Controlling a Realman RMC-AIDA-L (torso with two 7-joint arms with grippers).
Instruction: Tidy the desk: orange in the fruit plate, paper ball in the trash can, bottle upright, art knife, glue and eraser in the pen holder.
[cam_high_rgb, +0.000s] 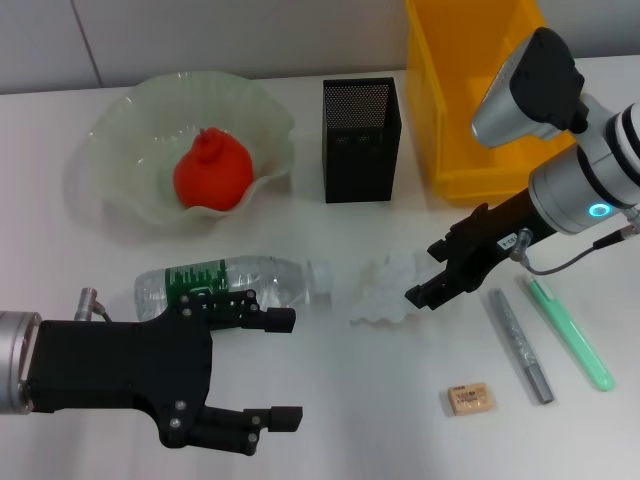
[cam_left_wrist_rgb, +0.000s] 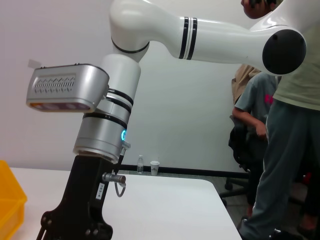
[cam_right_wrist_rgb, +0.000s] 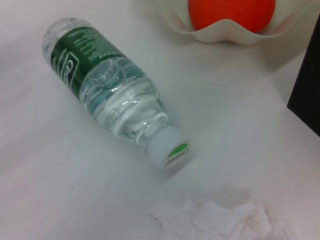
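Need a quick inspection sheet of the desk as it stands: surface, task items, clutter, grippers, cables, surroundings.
Surface: white table, no spills seen.
Job's things: orange in fruit plate; bottle lying down; paper ball on table; glue, eraser, grey rod loose; pen holder, trash can upright.
Clutter: nothing seen.
Grippers: left gripper open near bottle; right gripper at paper ball.
Cables: thin lead at right wrist.
Surroundings: people standing nearby.

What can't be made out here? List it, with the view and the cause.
- Head view: pen holder interior, hidden by its dark mesh walls.
- Head view: trash can far end, cut off by the top edge.
- Head view: eraser label print, too small.
- Right wrist view: paper ball, cut off by the edge.
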